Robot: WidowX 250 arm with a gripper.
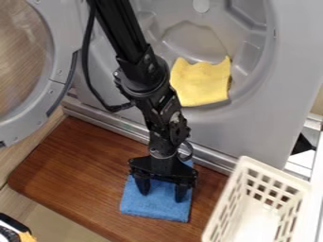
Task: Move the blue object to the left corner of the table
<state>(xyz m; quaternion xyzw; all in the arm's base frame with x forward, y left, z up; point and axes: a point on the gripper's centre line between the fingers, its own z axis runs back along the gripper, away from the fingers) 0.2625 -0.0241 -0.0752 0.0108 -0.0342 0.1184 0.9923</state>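
Black gripper [163, 193] stands open over the blue cloth [156, 211] at lower centre of the frame; probably light and limp, it wants pinching into a fold near its middle.

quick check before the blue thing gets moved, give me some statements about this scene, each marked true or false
1. The square blue cloth lies on the reddish-brown wooden board. True.
2. The fingers of the black two-finger hand are pressed together. False: they are apart, over the blue cloth.
3. The yellow cloth lies on the board. False: it lies in the grey recess.
4. The cream slotted plastic basket is right of the blue cloth in the view. True.
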